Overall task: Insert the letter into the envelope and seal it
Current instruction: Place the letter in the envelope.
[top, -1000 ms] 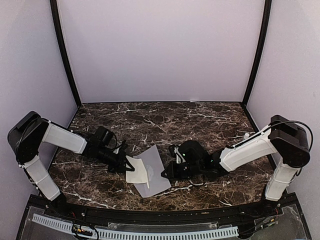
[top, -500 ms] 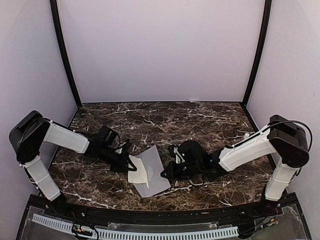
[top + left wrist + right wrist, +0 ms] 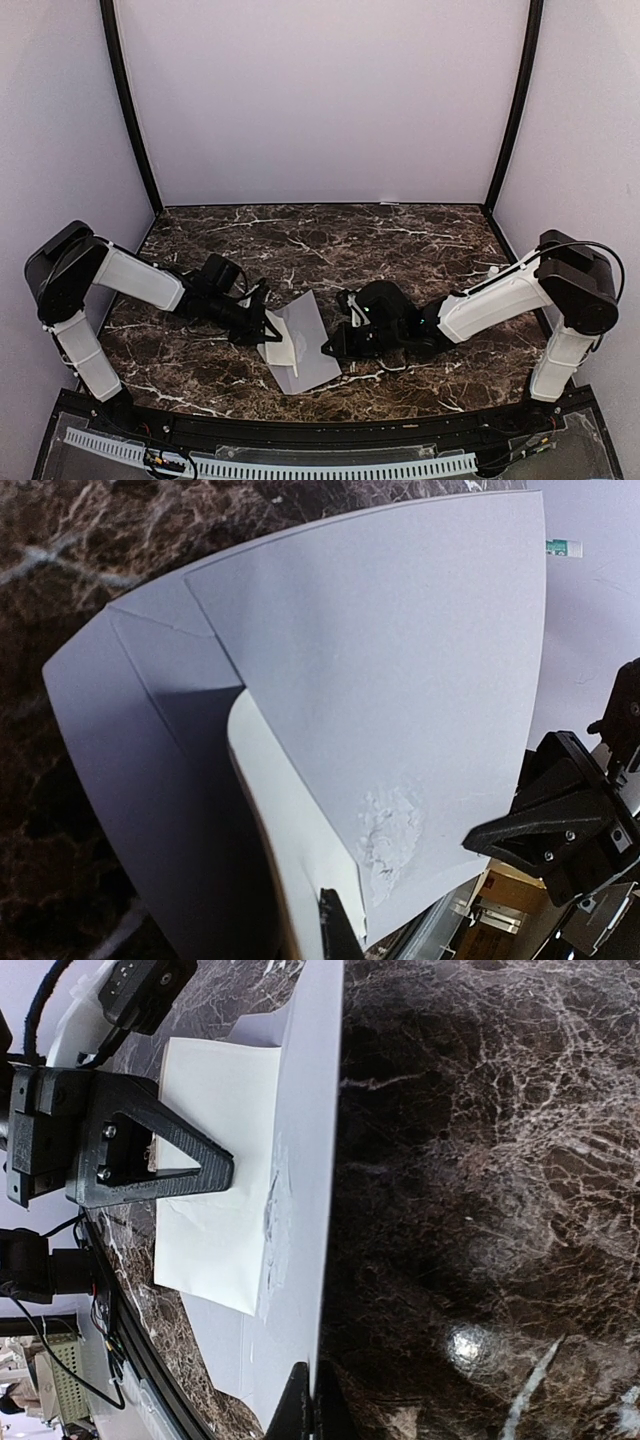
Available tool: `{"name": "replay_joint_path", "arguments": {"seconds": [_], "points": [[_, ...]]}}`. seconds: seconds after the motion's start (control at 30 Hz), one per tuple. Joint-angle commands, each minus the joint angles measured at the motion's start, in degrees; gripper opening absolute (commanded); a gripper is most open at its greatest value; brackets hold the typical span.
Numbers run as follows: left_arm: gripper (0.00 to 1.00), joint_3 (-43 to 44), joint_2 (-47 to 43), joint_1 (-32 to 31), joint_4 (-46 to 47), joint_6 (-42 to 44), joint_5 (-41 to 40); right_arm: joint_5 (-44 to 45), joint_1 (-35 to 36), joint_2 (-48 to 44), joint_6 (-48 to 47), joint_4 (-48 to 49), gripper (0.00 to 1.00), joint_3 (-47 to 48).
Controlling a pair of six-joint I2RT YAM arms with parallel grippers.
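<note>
- A pale grey-lavender, flat rectangular paper envelope (image 3: 312, 320) lay slantwise on the dark, white-veined marble bench (image 3: 400, 240), between the two arms and towards the near edge.
- A folded cream paper letter (image 3: 283, 350), plain side up, sat at the envelope's left side. Part of it was tucked under the envelope's upper panel and part stuck out to the left.
- The left end effector (image 3: 268, 331) was pressed together on the exposed part of the letter. In the right wrist view one of its black triangular fingers (image 3: 218, 1172) lay flat across the top of the cream sheet.
- The right end effector (image 3: 328, 348) was closed, pinching the envelope's right edge. The right wrist view showed a thin dark fingertip right at that edge.
- In the left wrist view the envelope's upper panel bowed upward off the lower one. This left a shadowed gap into which the letter's curved cream edge ran.
- A rough scuffed patch (image 3: 392, 832) marked the envelope's upper panel close to the letter's edge.
- The two end effectors faced each other across the envelope, near but not touching.
- Both white-and-black arms reached in low over the bench, one from the left side and one from the right.
</note>
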Motion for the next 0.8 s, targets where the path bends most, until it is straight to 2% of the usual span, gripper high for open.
{"name": "replay_joint_path", "arguments": {"seconds": [0.0,0.17,0.3,0.37,0.5,0.77], "points": [[0.0,0.46,0.97,-1.19,2.71,-1.13,0.4,-0.72,0.8,-0.02,0.15,1.44,0.0,0.34],[0.02,1.6,1.11,-1.27,-0.45,0.25,-1.44,-0.06,0.8,-1.08,1.1,2.37,0.0,-1.18],[0.15,3.59,-1.07,-1.27,-6.31,3.33,-5.18,1.56,0.8,-2.1,1.18,0.96,0.0,-1.78],[0.27,4.05,-2.34,-1.27,-7.8,4.1,-6.45,1.9,0.78,-2.4,1.09,0.54,0.0,-2.01],[0.39,4.43,-3.79,-1.27,-12.59,5.15,-8.04,2.5,0.76,-2.88,1.01,0.0,0.0,-2.15],[0.45,4.0,-8.14,-1.27,-17.93,5.91,-10.03,3.08,0.8,-3.22,0.46,-0.76,0.0,-2.15]]}}
